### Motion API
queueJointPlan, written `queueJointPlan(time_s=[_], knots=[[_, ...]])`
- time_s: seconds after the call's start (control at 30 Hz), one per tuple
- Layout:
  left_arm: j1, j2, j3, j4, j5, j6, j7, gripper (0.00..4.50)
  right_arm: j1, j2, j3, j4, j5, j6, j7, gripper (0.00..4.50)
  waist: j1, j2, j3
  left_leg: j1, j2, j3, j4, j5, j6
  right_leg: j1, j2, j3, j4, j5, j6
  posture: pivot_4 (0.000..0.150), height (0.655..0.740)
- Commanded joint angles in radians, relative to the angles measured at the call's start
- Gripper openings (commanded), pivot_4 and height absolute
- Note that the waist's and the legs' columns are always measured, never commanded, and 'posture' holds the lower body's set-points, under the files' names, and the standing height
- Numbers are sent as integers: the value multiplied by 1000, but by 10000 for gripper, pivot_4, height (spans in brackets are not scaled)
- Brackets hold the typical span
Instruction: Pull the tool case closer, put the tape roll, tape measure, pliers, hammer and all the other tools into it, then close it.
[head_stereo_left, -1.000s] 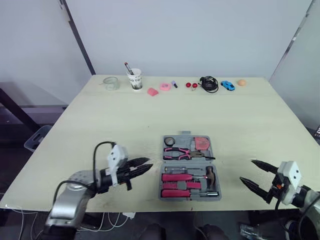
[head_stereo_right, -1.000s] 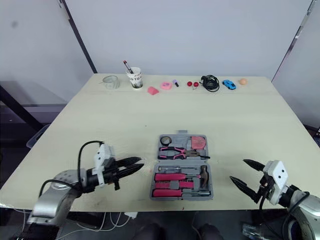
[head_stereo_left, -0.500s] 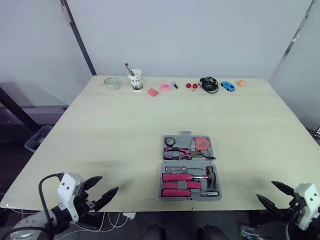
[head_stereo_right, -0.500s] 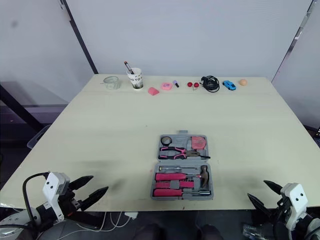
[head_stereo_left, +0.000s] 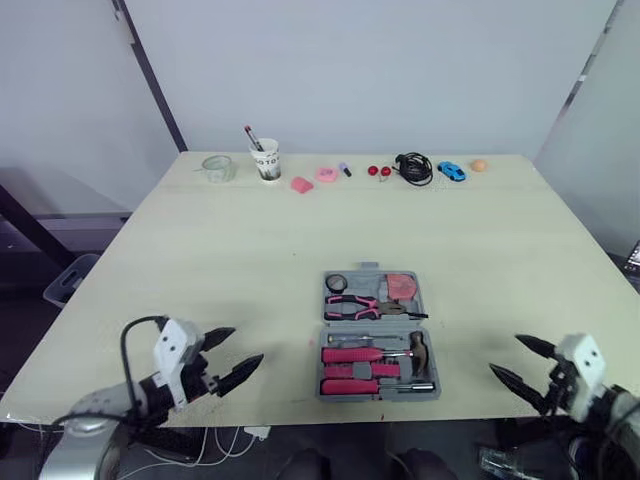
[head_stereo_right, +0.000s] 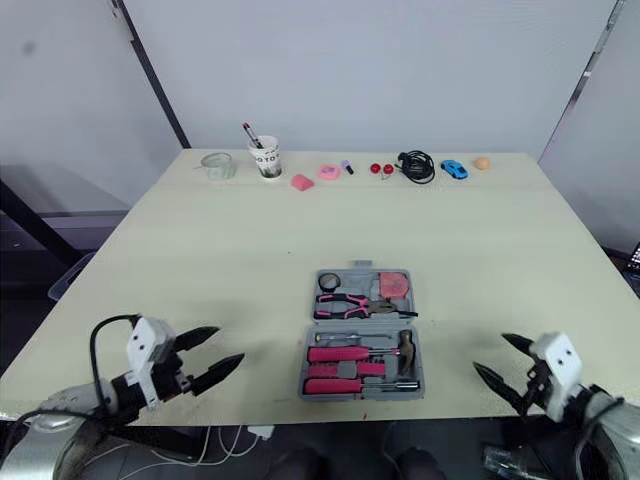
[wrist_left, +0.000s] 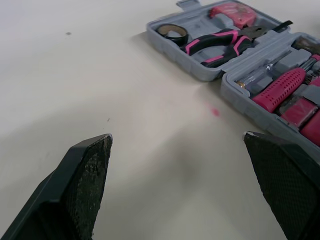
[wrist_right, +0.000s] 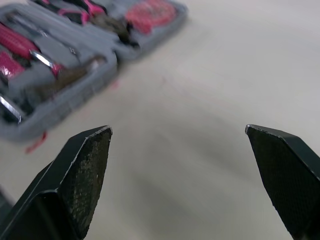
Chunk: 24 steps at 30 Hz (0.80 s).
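The grey tool case (head_stereo_left: 375, 374) lies open near the table's front edge, its lid flat. In it sit the black tape roll (head_stereo_left: 337, 283), red tape measure (head_stereo_left: 403, 287), pink-handled pliers (head_stereo_left: 362, 304), hammer (head_stereo_left: 420, 349) and pink-handled screwdrivers (head_stereo_left: 351, 355). My left gripper (head_stereo_left: 243, 349) is open with nothing in it, low over the table well to the left of the case. My right gripper (head_stereo_left: 507, 356) is open and holds nothing, at the front edge to the right of the case. The left wrist view shows the case (wrist_left: 230, 87) ahead between the fingers (wrist_left: 90, 165).
A row of small things lines the far edge: a glass jar (head_stereo_left: 217, 168), a paper cup with pens (head_stereo_left: 265, 160), pink items (head_stereo_left: 302, 184), red balls (head_stereo_left: 377, 171), a black cable (head_stereo_left: 415, 168), a blue toy car (head_stereo_left: 454, 171), an orange ball (head_stereo_left: 479, 165). Bare tabletop (head_stereo_left: 250, 260) surrounds the case.
Both grippers pulled back from beside the case, dropped toward the front edge, then rose slightly and came inward again. The left one opened; the right one stayed open. The case has not moved.
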Motion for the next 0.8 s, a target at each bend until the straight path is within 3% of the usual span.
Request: queueJointPlan(time_s=[0.03, 0.07, 0.13, 0.2, 0.23, 0.3, 0.4, 0.47, 0.53, 0.6, 0.8], knots=[[-113, 20, -61, 93, 28, -31, -48, 44502, -102, -21, 43, 7, -36, 35, -9, 45000, 2, 0, 0, 0, 0, 0, 0, 0, 0, 0, 0, 0, 0, 0, 0, 1500, 7400], [-148, 20, -79, 121, 35, -32, -60, 44502, -131, -25, 64, 15, -47, 51, -5, 45000, 3, 0, 0, 0, 0, 1, 0, 0, 0, 0, 0, 0, 0, 0, 0, 1500, 7400], [-221, 17, -119, 184, 50, -41, -92, 39666, -201, -36, 120, 36, -90, 97, -4, 45000, 2, 0, 0, -2, -1, 1, 0, 0, 0, 0, 0, -2, 0, 0, 0, 1500, 7400], [-274, 15, -145, 240, 67, -53, -111, 39340, -259, -34, 153, 47, -102, 140, -4, 45000, 2, 0, 0, -2, -1, 2, 1, 0, 0, 0, 1, -2, 0, 0, 0, 1500, 7400], [-300, 16, -162, 270, 76, -58, -124, 33742, -288, -33, 171, 55, -107, 153, 1, 40024, 1, 0, 0, -2, -1, 2, 1, 0, 0, 0, 1, -2, 0, 0, 0, 1500, 7400], [-342, 17, -189, 318, 90, -68, -149, 27058, -330, -33, 205, 73, -123, 168, 14, 32830, 1, 0, 0, -2, -1, 2, 0, 0, 0, 0, 1, -2, 0, 0, 0, 1500, 7400], [-401, 20, -237, 385, 114, -66, -191, 12830, -375, -26, 250, 121, -151, 163, 35, 17666, 0, 0, 0, -3, -1, 1, 0, 0, 0, 0, 2, -2, 0, 0, 0, 1500, 7400], [-445, 19, -280, 432, 134, -68, -232, 5708, -409, -16, 281, 159, -167, 169, 46, 8145, 0, -1, 0, -3, -1, 1, 0, 0, 0, 0, 2, -2, 0, 1, 0, 1500, 7400], [-490, 8, -317, 479, 159, -80, -257, 0, -438, -12, 318, 190, -196, 161, 63, 2726, 2, -1, 0, -3, -1, 1, 0, 0, 0, 0, 2, -3, 0, 0, 0, 1500, 7400], [-534, -12, -342, 527, 178, -90, -270, 0, -464, -1, 347, 222, -216, 142, 76, 658, 1, -1, 0, -3, -1, 1, 1, 0, 0, 0, 2, -3, 0, 1, 0, 1500, 7400], [-625, -58, -411, 653, 235, -140, -321, 0, -516, 33, 382, 283, -235, 122, 103, 658, 0, -1, 0, -4, -1, 1, 1, 0, 0, 0, 2, -3, 0, 2, 4, 1500, 7400]])
